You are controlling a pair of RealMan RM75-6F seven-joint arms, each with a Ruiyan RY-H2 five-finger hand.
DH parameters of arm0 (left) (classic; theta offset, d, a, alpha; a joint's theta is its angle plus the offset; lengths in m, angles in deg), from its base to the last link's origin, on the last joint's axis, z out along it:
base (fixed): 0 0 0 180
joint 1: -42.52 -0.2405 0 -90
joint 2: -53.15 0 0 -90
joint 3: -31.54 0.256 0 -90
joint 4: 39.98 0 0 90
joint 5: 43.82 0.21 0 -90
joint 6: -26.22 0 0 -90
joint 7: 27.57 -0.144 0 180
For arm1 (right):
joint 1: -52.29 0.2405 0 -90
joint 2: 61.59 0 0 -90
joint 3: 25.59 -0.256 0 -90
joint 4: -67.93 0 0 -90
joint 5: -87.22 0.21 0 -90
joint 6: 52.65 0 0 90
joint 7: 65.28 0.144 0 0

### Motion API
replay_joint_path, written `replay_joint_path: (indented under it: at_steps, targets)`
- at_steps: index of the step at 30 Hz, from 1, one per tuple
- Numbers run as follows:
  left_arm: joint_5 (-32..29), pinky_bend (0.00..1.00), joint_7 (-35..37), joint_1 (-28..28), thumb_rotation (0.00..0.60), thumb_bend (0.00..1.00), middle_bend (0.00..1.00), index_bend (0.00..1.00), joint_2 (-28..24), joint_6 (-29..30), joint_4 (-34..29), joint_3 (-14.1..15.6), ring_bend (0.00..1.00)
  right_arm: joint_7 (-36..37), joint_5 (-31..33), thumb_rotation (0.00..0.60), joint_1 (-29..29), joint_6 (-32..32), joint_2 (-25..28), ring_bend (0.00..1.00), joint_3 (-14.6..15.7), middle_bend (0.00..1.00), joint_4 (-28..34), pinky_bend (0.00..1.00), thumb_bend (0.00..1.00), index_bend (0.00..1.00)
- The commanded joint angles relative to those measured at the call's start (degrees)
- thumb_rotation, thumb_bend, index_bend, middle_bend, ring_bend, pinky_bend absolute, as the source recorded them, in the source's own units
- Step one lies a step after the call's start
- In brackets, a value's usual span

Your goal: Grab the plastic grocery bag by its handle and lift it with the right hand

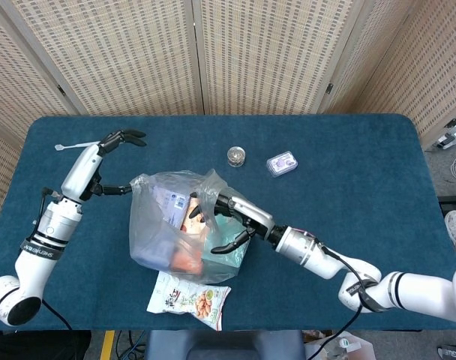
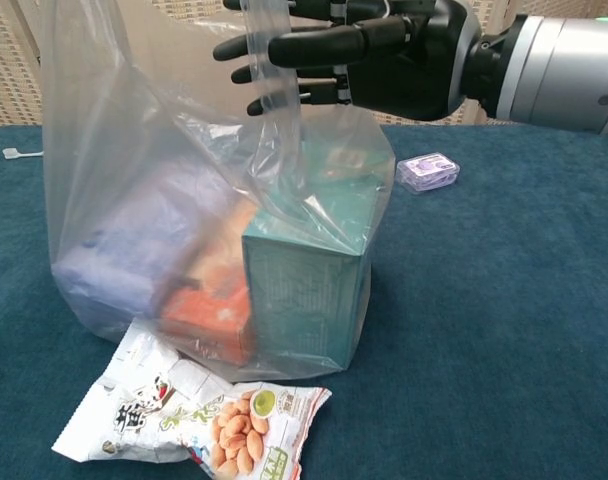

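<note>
While the bag stands on the table, each view gives this:
Head view, plastic grocery bag (image 1: 179, 232): mid-table (image 1: 348, 165), snack packet (image 1: 189, 298) at its near edge.
Head view, right hand (image 1: 226, 219): at the bag's top, fingers spread, thumb apart.
Head view, left hand (image 1: 112, 161): beside the bag's left rim, fingers apart, holding nothing.
Chest view, right hand (image 2: 369, 55): fingers extended, handle strip (image 2: 272, 95) draped across them; no clear grip.
Chest view, bag: teal box (image 2: 306, 285) inside.
</note>
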Motion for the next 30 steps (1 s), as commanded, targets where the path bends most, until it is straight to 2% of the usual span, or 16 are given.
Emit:
replay_joint_path:
  at_steps: [1,10,17,24,30]
  targets:
    - [-0.47,0.16,-0.4,-0.15,0.6,0.22,0.19,0.28,0.3,0.73,-0.17,-0.43,0.14,0.27,0.13,0.6,0.24,-0.14,-0.23,0.19,-0.27,0.27,-0.09,0.27,0.1,0.13]
    - [-1.91,0.16,0.55,-1.03,0.6,0.22,0.19,0.29,-0.98,1.0,-1.48,-1.51,0.14,1.16,0.36,0.6,2.48,-1.92,-1.94,0.16,-1.69,0.21,-0.15,0.27,0.05,0.13]
    - [-2.72,0.16,1.32,-1.71,0.6,0.22,0.19,0.29,-2.2,0.97,-2.2,-2.22,0.14,1.45,0.73,0.6,4.12,-2.6,-4.18,0.12,-2.9,0.15,-0.72,0.22,0.0,0.09]
    - [-2.77,0.16,1.55,-2.62,0.6,0.22,0.19,0.3,-3.52,1.24,-3.26,-2.5,0.14,0.81,0.98,0.6,5.46,-2.81,-6.88,0.09,-3.73,0.11,-1.87,0.2,0.0,0.03]
    - [-2.86,0.16,0.85,-3.07,0.6,0.22,0.19,0.3,-4.43,0.96,-4.06,-2.37,0.14,-0.32,1.15,0.6,5.52,-1.32,-7.28,0.08,-4.74,0.11,-1.55,0.18,0.0,0.03]
